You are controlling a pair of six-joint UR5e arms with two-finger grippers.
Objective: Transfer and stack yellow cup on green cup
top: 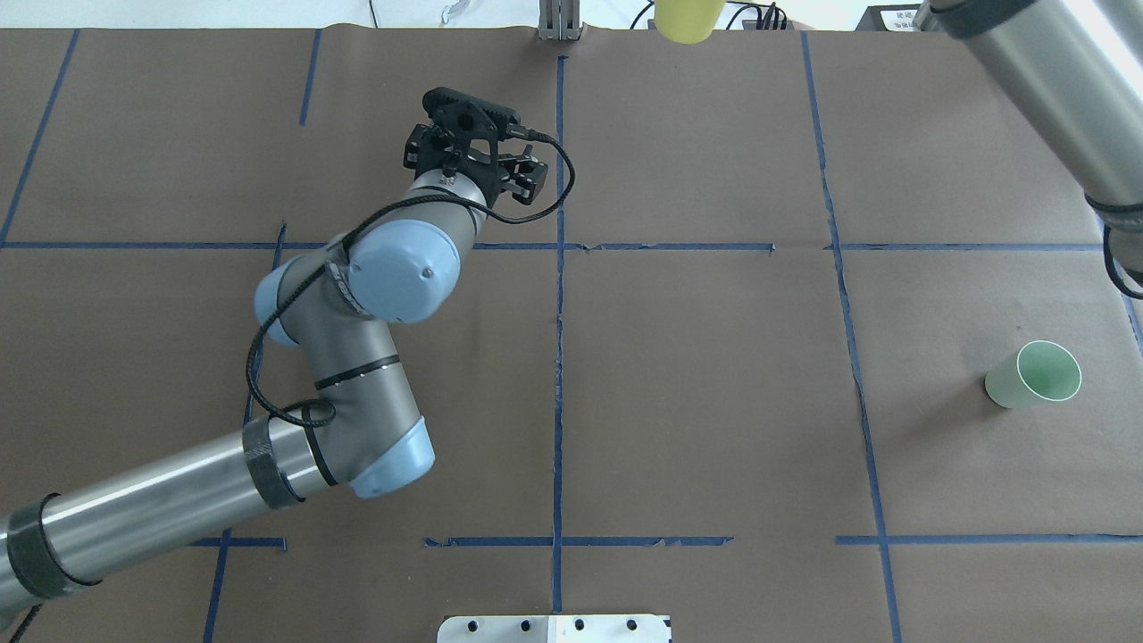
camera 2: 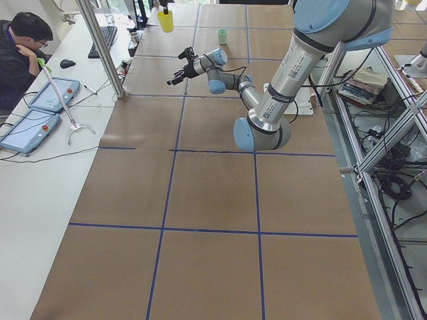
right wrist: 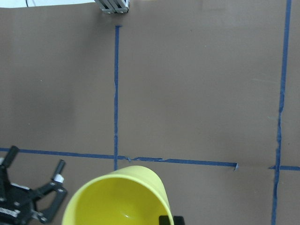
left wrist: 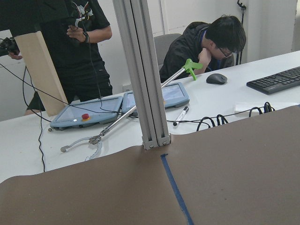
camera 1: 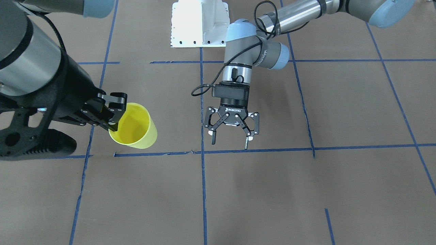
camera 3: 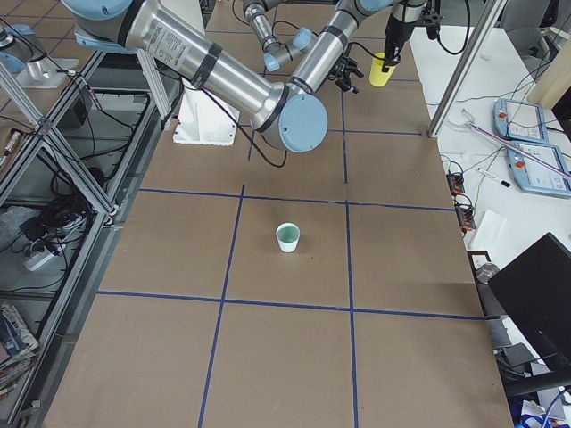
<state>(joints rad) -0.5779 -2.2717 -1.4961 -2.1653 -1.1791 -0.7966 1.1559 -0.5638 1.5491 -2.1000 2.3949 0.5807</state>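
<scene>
My right gripper (camera 1: 115, 122) is shut on the rim of the yellow cup (camera 1: 136, 127) and holds it tilted above the table, on the operators' side. The cup's open mouth shows in the right wrist view (right wrist: 117, 197) and its outside at the top edge of the overhead view (top: 688, 20). My left gripper (camera 1: 230, 143) is open and empty, hanging over the table's middle line beside the yellow cup, apart from it. It also shows in the right wrist view (right wrist: 35, 159). The green cup (top: 1034, 375) stands upright on the table on my right side (camera 3: 288, 237), far from both grippers.
An aluminium post (top: 558, 18) stands at the table's far edge near the yellow cup. The white robot base plate (camera 1: 201, 23) sits at the near edge. One operator sits and another stands at a desk (left wrist: 225, 93) with tablets and a keyboard beyond the far edge.
</scene>
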